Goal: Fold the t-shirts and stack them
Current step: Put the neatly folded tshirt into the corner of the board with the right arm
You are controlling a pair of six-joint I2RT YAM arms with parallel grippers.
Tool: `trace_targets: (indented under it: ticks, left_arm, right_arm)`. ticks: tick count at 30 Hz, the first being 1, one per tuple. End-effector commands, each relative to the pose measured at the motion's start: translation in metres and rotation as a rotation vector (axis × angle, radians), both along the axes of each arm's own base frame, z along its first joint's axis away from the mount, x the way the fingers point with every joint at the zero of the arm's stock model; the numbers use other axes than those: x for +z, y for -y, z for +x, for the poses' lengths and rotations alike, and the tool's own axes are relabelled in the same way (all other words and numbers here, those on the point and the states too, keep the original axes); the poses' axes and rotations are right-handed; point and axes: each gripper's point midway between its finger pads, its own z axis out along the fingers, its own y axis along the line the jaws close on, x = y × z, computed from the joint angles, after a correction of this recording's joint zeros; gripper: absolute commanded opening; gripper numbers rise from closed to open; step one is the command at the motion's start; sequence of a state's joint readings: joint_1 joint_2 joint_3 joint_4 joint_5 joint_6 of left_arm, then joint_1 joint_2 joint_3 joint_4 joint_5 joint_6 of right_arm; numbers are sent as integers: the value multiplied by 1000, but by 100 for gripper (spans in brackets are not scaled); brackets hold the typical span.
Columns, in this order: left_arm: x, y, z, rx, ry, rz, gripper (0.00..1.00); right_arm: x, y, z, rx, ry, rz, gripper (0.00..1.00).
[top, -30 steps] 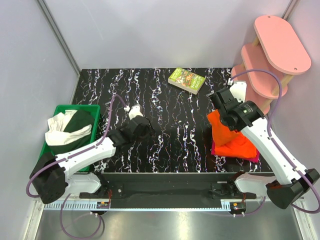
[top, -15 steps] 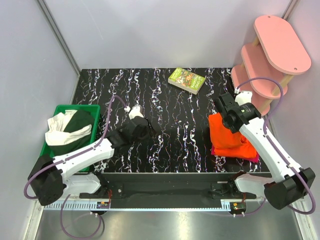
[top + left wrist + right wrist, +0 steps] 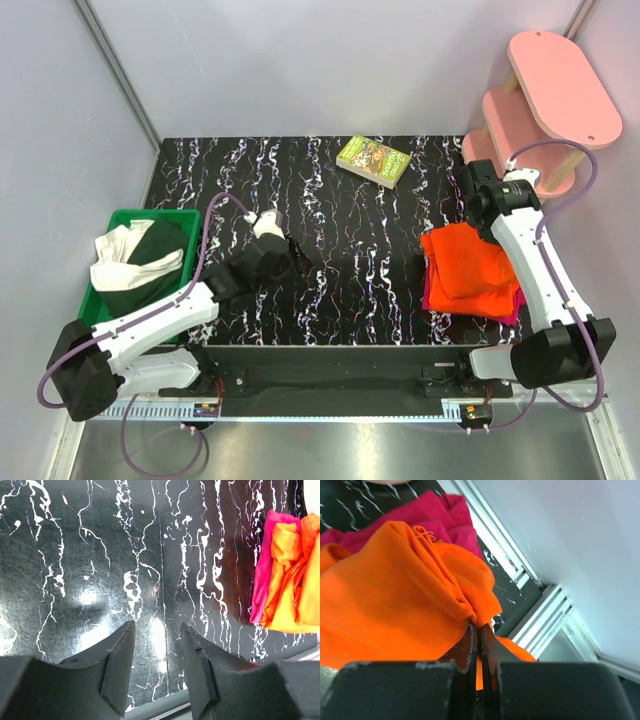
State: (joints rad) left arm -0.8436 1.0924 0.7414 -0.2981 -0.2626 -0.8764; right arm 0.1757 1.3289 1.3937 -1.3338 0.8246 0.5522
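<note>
- A green bin [image 3: 190,216] sits at the table's left edge, with white and dark green cloth [image 3: 135,262] heaped in it.
- The left gripper [image 3: 157,662] hovers over the bare black marbled table [image 3: 330,205], left of centre. Its jaws stand partly apart with nothing between them.
- A book [image 3: 374,161] lies flat near the far edge, right of centre, well apart from both grippers.
- The orange shirt [image 3: 467,266] lies rumpled and roughly folded near the right edge, on top of the magenta shirt [image 3: 428,297], which peeks out along its near and left sides.
- The right gripper [image 3: 477,627] is at the orange shirt's far edge, jaws pinched tight on a gathered fold of it.
- A pink tiered shelf [image 3: 550,92] stands at the far right corner.
</note>
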Motion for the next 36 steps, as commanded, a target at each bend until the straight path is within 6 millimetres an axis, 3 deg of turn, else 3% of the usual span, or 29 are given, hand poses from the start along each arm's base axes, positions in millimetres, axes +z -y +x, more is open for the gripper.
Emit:
trace_targets:
  ticks: [1,9,15,18,19,22,26,31,32,34,36]
  left_arm:
    - [25,7,-2,-43,57,-50,46]
    - [29,5,-4,-67,69,-41,46]
    - [29,3,-7,-75,73,-35,46]
    - [28,1,-8,-76,75,-27,46]
    - [27,0,-8,-76,73,-25,46]
    - [26,2,-9,-83,67,-27,46]
    - [25,3,-8,-89,62,-21,46]
    - [20,15,-7,-120,36,-16,45]
    - [19,17,-6,-127,31,-12,45]
    - [16,26,-4,-147,16,2,43]
    - [16,35,0,-164,8,12,43]
  right_arm:
    - [-18,11,-11,-55,-93,26,0]
    - [-60,6,-17,-94,-176,208,0]
    - [-75,16,-26,-178,-198,238,0]
    - [-68,17,-22,-195,-150,241,14]
    - [-62,15,-19,-193,-111,252,29]
    - [-39,8,-1,-146,48,302,51]
    - [-9,7,16,-82,177,311,66]
    - [18,-12,32,41,355,394,68]
    - [9,-22,32,69,359,444,67]
    - [11,-34,40,134,419,494,62]
    - [-12,-40,41,128,361,536,55]
